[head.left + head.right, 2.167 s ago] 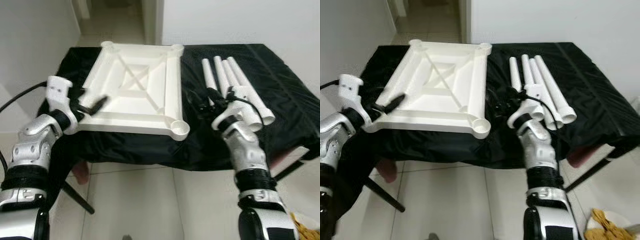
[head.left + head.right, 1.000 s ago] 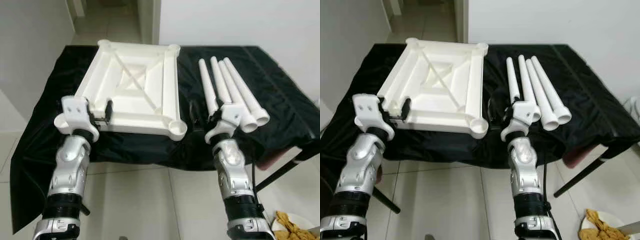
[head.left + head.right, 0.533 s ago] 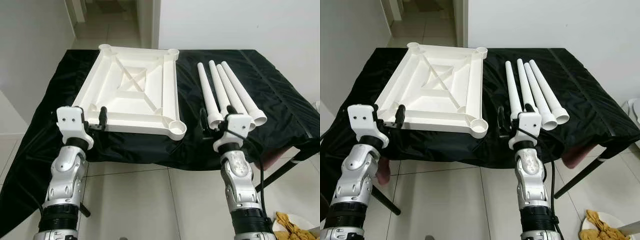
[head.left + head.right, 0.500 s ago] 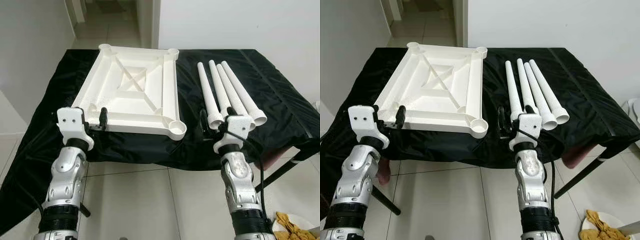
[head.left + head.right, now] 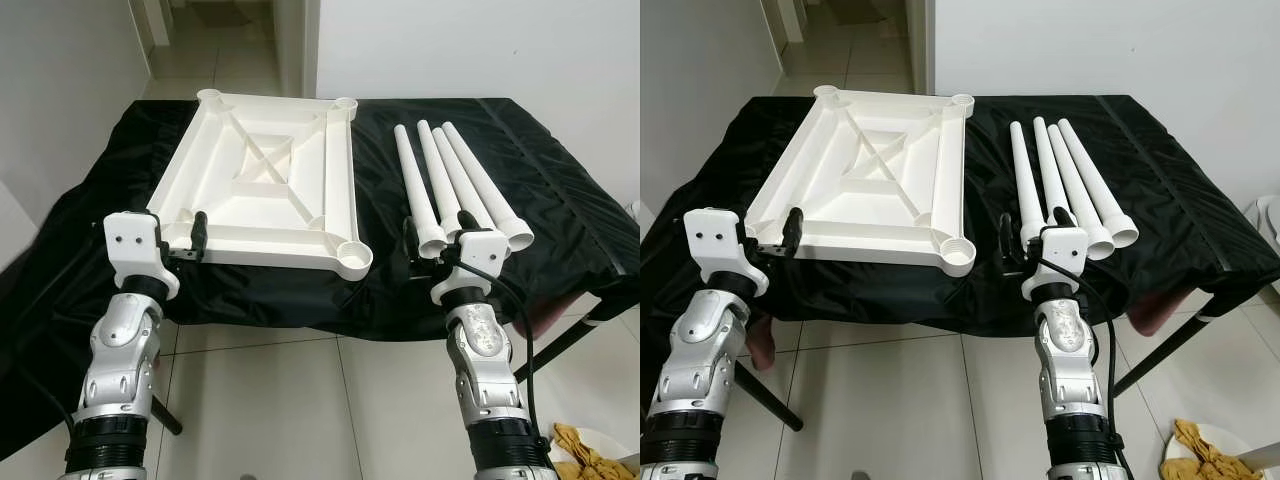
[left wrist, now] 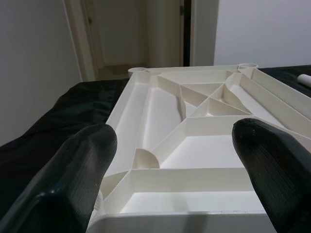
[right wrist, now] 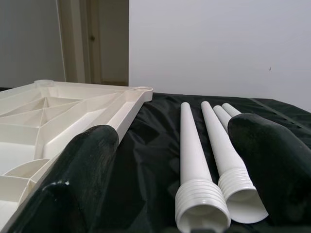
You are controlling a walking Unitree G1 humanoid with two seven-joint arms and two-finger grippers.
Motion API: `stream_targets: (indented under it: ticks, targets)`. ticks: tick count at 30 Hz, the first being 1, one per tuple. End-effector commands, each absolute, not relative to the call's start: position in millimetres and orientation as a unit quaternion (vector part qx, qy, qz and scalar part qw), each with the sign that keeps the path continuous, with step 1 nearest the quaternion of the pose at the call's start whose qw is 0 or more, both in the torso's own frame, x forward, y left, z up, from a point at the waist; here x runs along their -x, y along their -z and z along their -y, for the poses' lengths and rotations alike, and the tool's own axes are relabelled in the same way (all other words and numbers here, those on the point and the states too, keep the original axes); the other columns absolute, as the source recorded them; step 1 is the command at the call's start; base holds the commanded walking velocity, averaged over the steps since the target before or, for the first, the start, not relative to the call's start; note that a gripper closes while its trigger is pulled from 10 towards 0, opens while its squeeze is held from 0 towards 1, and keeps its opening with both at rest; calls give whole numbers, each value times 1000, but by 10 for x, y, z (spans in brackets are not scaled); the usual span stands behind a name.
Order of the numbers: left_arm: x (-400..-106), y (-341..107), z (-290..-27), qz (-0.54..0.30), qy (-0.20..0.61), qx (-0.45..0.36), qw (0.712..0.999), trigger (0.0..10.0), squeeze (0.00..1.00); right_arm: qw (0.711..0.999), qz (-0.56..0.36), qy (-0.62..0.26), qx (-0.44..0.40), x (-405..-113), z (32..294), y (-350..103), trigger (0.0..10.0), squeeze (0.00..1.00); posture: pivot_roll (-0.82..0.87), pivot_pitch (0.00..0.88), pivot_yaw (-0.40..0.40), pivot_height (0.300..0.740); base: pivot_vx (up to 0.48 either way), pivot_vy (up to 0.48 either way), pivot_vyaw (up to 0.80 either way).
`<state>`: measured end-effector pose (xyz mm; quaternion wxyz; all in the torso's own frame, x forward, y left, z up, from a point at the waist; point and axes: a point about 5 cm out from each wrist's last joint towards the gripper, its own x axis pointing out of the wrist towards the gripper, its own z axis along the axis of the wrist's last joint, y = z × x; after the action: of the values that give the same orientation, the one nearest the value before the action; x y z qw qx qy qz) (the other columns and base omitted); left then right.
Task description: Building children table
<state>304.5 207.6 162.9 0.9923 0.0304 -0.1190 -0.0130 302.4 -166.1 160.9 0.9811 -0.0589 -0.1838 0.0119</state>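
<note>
The white plastic square tabletop [image 5: 262, 192] lies upside down, ribs up, on the left half of the black cloth-covered table [image 5: 560, 205], and beside it to the right are four white tapered plastic legs [image 5: 450, 185], side by side, touching, long axes running straight away from the robot, threaded wide ends nearest. Now the right gripper [image 5: 1025, 243] sits at the near table edge, fingers spread apart and empty, and in the right wrist view the leftmost leg's threaded end [image 7: 201, 209] lies right between the two black fingers [image 7: 92, 160], pointing at the camera. That's the key line: leg axis and gripper axis agree, so the right arm is clearly the nearer one for a leg. The left gripper [image 5: 190, 240] is parted too, holding nothing, poised at the tabletop's near-left corner with the slab's edge in its opening. The near-right round socket [image 5: 352, 253] lies between the two arms; a leg, I reckon, would have to swing upright and leftward to reach it
</note>
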Motion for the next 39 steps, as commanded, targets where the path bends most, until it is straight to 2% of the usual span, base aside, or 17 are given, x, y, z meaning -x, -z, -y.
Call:
stream_targets:
  ticks: [1,4,6,9,25,39]
  targets:
    - [-3038,-1634,-2090,117,3,-41,992,10000,0,981,186,-9,55,-3045,1670,-1623,10000,0,-51,0,16,740,0,0,0]
    - [-3048,-1643,-2077,118,5,-34,992,10000,0,980,189,-11,57,-3061,1670,-1643,10000,0,-50,0,10,740,0,0,0]
    - [-3083,-1693,-2043,121,17,8,992,10000,0,979,194,-10,55,-3107,1687,-1696,10000,0,-38,2,-23,740,0,0,0]
    - [-3121,-1780,-2031,133,35,-9,990,10000,0,978,200,-11,56,-3172,1699,-1770,10000,0,-34,0,-42,740,0,0,0]
    - [-3124,-1838,-2134,136,12,-22,990,10000,0,976,208,10,60,-3180,1785,-1775,10000,0,-47,0,23,740,0,0,0]
    - [-3162,-1849,-2133,129,20,-18,991,10000,0,976,210,15,55,-3185,1762,-1760,10000,0,-45,0,35,740,0,0,0]
